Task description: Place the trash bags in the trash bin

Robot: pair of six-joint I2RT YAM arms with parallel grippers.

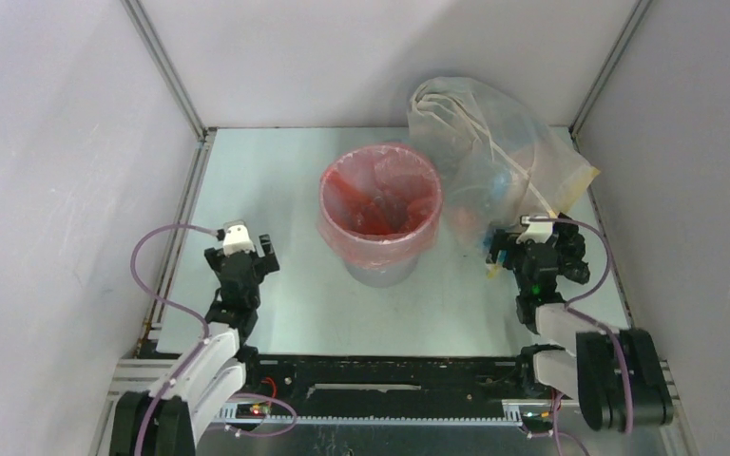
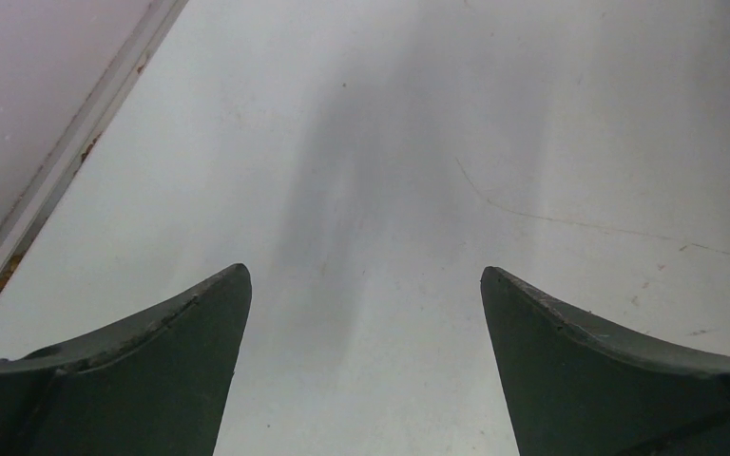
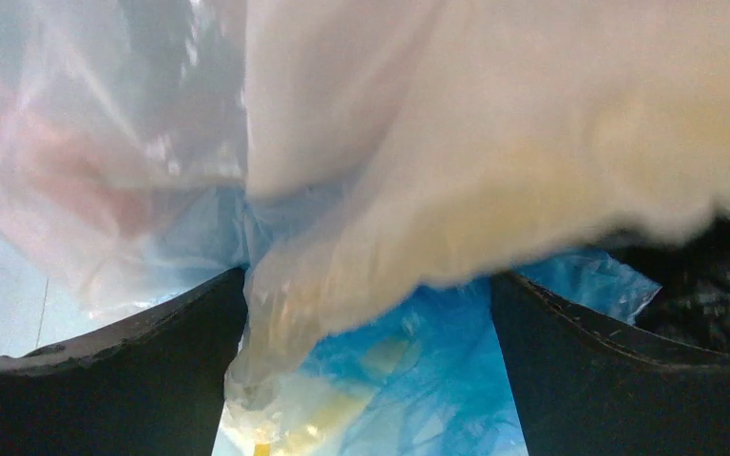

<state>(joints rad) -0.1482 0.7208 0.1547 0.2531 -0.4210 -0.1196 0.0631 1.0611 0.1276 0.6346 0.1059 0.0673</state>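
Note:
The trash bin (image 1: 381,273), a pale round tub, stands mid-table. The red-pink trash bag (image 1: 380,195) lines it, its edge folded down over the rim. My left gripper (image 1: 240,250) is open and empty, low over bare table left of the bin; its wrist view shows only tabletop between the spread fingers (image 2: 364,275). My right gripper (image 1: 533,241) is open at the near foot of the large clear stuffed bag. In the right wrist view a fold of that clear bag hangs between the wide-apart fingers (image 3: 369,275).
The large clear stuffed bag (image 1: 494,142) with white drawstrings stands at the back right, right of the bin; it fills the right wrist view (image 3: 494,142) with blue and yellow contents. Grey walls enclose the table on three sides. A wall rail (image 2: 67,161) runs left of the left gripper.

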